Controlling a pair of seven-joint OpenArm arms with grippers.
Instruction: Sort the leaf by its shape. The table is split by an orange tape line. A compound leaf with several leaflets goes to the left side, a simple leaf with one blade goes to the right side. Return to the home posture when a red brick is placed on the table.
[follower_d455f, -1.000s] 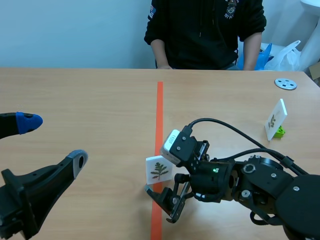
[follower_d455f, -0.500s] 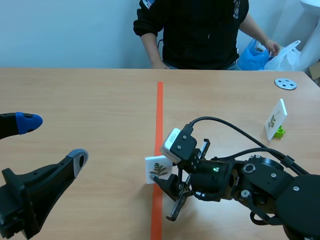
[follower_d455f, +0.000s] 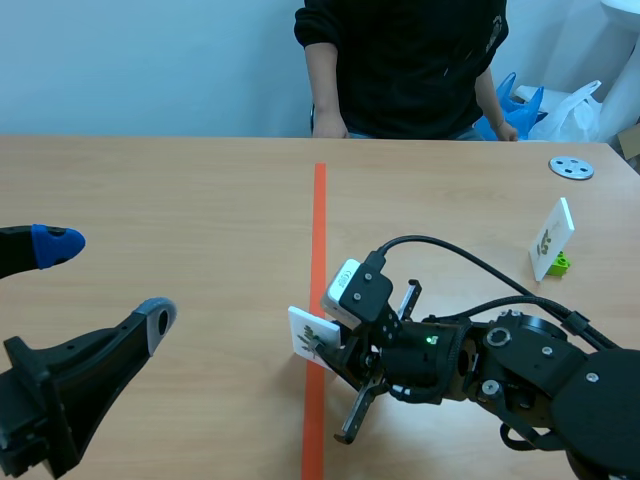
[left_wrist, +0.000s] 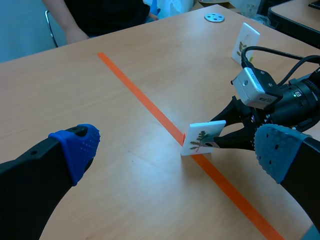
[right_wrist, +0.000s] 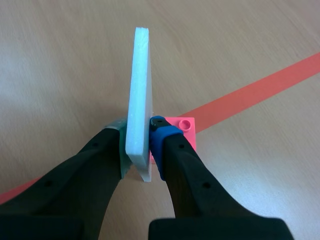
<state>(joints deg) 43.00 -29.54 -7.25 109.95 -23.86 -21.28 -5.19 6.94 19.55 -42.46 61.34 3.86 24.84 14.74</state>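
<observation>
The right end effector (right_wrist: 139, 131), spread moments ago, is now pinching the card (right_wrist: 140, 75); likely carrying it toward 9 o'clock next.

Bright, even light casts only soft, faint shadows on the table (follower_d455f: 180, 200)

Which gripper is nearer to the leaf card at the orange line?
Right. The right gripper is shut on the leaf card; the left gripper hangs open well clear of it.
</observation>
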